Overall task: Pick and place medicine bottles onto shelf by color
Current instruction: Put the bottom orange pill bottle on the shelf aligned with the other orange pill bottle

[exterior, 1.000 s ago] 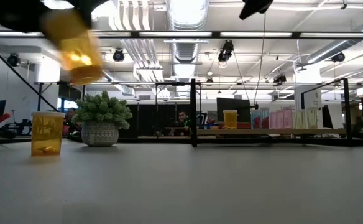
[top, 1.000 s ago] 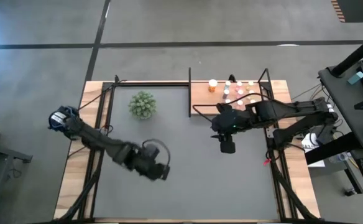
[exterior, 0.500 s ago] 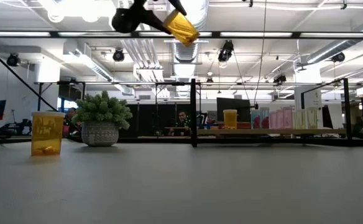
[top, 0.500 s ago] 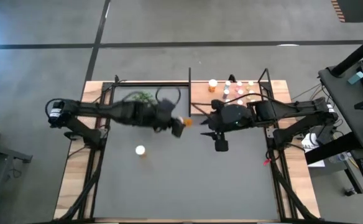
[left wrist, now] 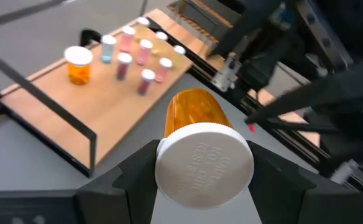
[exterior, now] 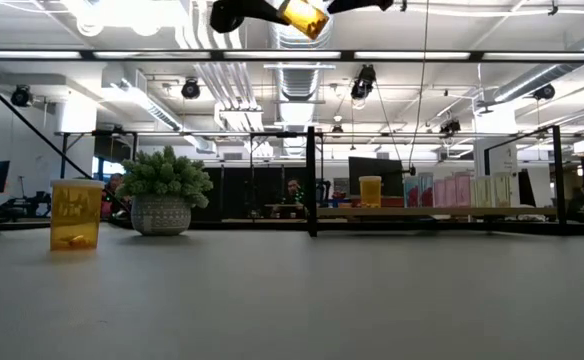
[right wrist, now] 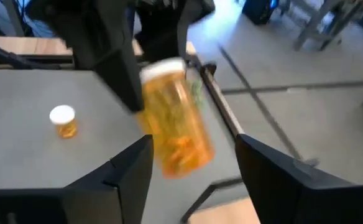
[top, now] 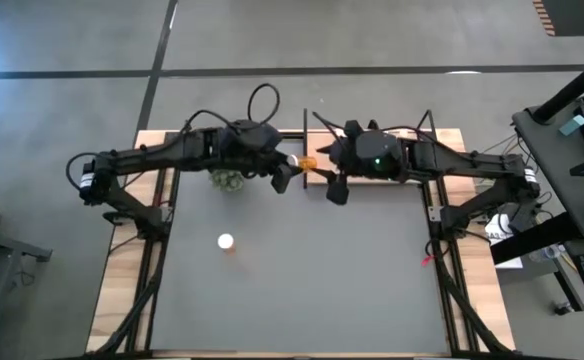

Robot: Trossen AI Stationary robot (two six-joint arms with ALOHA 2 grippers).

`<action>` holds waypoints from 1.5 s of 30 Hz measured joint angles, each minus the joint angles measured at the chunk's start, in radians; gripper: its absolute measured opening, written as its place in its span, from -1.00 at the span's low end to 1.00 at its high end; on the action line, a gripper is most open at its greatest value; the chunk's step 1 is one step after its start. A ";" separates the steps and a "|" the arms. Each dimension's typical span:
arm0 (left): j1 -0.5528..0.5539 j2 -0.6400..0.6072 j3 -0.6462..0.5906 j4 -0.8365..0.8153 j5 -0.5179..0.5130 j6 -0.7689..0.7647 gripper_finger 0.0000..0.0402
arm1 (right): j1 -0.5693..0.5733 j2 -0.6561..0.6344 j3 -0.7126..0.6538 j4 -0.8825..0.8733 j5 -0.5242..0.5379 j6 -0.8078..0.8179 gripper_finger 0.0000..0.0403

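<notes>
A large orange medicine bottle [top: 307, 162] with a white cap hangs high over the table, just left of the shelf [top: 377, 152]. My left gripper [top: 286, 173] is shut on it. My right gripper [right wrist: 194, 142] faces it from the shelf side, open. Its fingers stand on either side of the bottle's orange bottom end [right wrist: 180, 146] without plainly touching it. The low view shows the bottle [exterior: 303, 15] tilted at the very top. A second orange bottle [top: 226, 242] stands upright on the table. On the shelf [left wrist: 107, 109] stand an orange bottle [left wrist: 78, 65] and several small pink and blue vials. My left gripper pinches the bottle's white cap [left wrist: 169, 169] between its two fingers [left wrist: 135, 177], one on each side of the cap's rim. The fingers come from the table's left, slanting a little downward. The bottle juts out past them toward the shelf, lifted clear of everything.
A fuzzy green plant in a grey pot [exterior: 167, 192] stands at the far left of the table, partly under my left arm [top: 172, 152]. Thin black rods [left wrist: 41, 102] frame the shelf's edges. The dark grey tabletop [top: 302, 280] lies open toward the near edge.
My left gripper has swung up from the table's near left toward the far edge and the shelf, rolling as it went and carrying the orange bottle. My right gripper has moved toward the far edge and turned from pointing at the near edge to facing the bottle.
</notes>
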 joint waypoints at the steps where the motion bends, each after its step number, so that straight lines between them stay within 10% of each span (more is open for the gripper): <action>1: 0.006 0.000 0.001 -0.001 0.018 0.009 -0.04 | -0.003 0.003 0.003 0.017 0.000 -0.020 0.10; 21: 0.037 0.000 0.001 0.005 0.114 0.040 -0.04 | -0.014 0.160 0.178 -0.094 -0.009 -0.204 0.28; 45: 0.036 -0.005 0.001 0.085 0.120 0.033 0.20 | -0.014 0.204 0.303 -0.294 -0.006 -0.168 -0.14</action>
